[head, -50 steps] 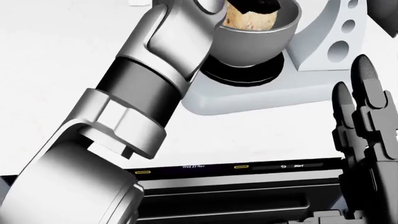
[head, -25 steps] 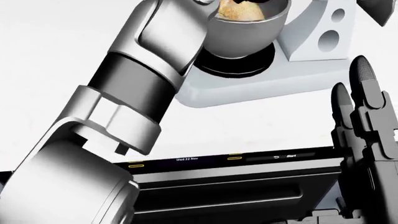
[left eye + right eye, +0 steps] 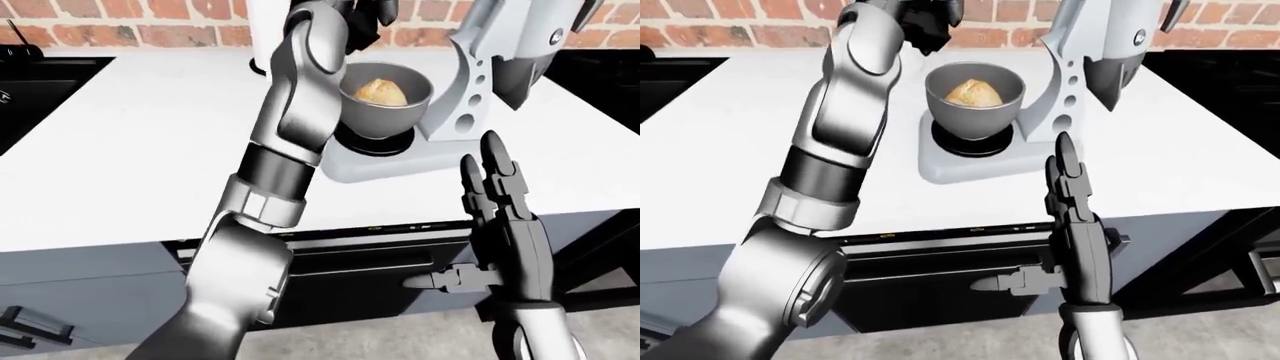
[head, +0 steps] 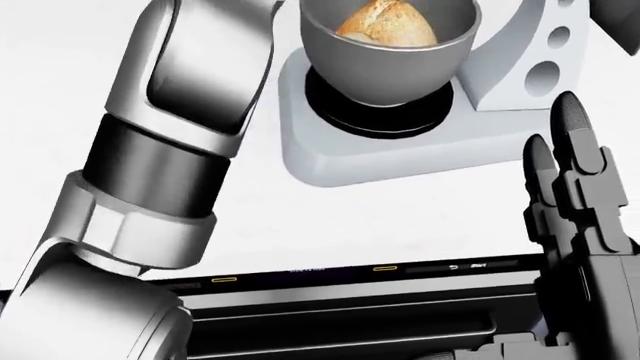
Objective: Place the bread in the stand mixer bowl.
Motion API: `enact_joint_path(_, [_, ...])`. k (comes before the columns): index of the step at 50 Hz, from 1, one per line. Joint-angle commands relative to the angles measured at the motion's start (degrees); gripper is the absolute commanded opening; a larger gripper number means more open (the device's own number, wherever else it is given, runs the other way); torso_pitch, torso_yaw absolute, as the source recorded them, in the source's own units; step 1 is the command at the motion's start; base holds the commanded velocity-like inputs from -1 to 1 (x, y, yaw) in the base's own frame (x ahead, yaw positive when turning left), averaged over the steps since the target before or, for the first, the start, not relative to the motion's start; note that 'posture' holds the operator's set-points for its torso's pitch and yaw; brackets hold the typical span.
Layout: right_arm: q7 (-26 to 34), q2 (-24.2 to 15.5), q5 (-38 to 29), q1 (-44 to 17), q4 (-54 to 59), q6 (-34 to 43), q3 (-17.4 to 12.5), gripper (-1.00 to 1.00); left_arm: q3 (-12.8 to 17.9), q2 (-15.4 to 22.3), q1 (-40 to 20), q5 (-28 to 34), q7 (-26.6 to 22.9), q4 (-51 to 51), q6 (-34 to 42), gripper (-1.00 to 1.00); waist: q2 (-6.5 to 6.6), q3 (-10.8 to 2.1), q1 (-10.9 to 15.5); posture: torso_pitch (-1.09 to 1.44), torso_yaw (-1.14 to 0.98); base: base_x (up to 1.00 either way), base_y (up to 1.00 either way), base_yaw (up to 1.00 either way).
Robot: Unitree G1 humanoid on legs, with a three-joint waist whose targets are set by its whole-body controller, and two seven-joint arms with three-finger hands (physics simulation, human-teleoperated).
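Observation:
The bread (image 3: pixel 975 92), a golden roll, lies inside the grey stand mixer bowl (image 3: pixel 973 116). The bowl sits on the light grey stand mixer (image 3: pixel 970 163), whose head (image 3: pixel 1105 37) is tilted up at the right. My left hand (image 3: pixel 928 21) hovers above and left of the bowl, dark fingers loose, holding nothing; the top edge of the right-eye view cuts it off. My left arm (image 4: pixel 190 82) crosses the head view's left side. My right hand (image 3: pixel 1060 161) stands upright below the mixer, fingers straight and open, empty.
The mixer stands on a white counter (image 3: pixel 130 150) against a brick wall (image 3: pixel 120 19). A dark appliance with a lit control strip (image 4: pixel 380 268) sits under the counter edge. A white upright cylinder (image 3: pixel 262 34) is behind my left arm. Black surfaces flank the counter (image 3: pixel 35 75).
My left hand has lifted out of the bowl and swung left, leaving the bread uncovered inside. The head view has shifted slightly. The right hand has barely moved.

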Motion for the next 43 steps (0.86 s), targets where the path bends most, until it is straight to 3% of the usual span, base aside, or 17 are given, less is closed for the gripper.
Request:
enact_joint_path(1, [-0.26,-0.16,0.15,-0.65,-2.21,-1.65,-0.14,1.00,0.27,0.39,-2.28,0.59,0.04,-2.32,-0.33,-0.94,-0.15,-1.43,-0.08,0.00,0.00,0.00,0.00,0.00])
enact_joint_path(4, [-0.43,-0.21,-0.22,-0.97,-1.78,-1.61,0.35,1.00,0.46,1.83,-0.24,1.96,-3.08,-10.39,3.56,-0.87,0.02,-1.36,-0.19,0.00,0.00,0.00,0.00,0.00])
enact_joint_path(15, [-0.65,-0.38,-0.38,-1.26,-1.36,-1.74,0.70,1.00,1.63,4.98,0.31,3.23,-4.57,-14.36,6.39,-0.48,0.43,-1.13,-0.40,0.00,0.00,0.00,0.00,0.00])
enact_joint_path(17, [-0.73,-0.42,-0.58,-1.58,-0.91,-1.74,0.94,1.00,1.81,5.65,0.34,3.50,-4.69,-14.53,6.72,-0.21,0.49,-1.04,-0.44,0.00,0.00,0.00,0.00,0.00])
enact_joint_path(18, [-0.75,-0.43,-0.60,-1.59,-0.91,-1.72,0.98,1.00,1.85,5.70,0.35,3.49,-4.74,-14.71,6.84,-0.20,0.51,-1.01,-0.48,0.00,0.00,0.00,0.00,0.00])
enact_joint_path(19, [-0.77,-0.45,-0.58,-1.57,-0.98,-1.71,0.96,1.00,1.86,5.80,0.40,3.60,-4.80,-14.99,7.10,-0.04,0.52,-1.00,-0.51,0.00,0.00,0.00,0.00,0.00])
enact_joint_path(21, [-0.81,-0.47,-0.68,-1.59,-0.95,-1.67,1.06,1.00,1.92,5.92,0.35,3.65,-4.76,-15.17,7.33,1.00,0.55,-0.96,-0.52,0.00,0.00,0.00,0.00,0.00])
enact_joint_path(43, [-0.97,-0.56,-0.86,-1.71,-1.04,-1.51,1.40,1.00,2.13,7.11,1.52,4.55,-7.62,-21.07,10.90,1.00,0.65,-0.77,-0.49,0.00,0.00,0.00,0.00,0.00])
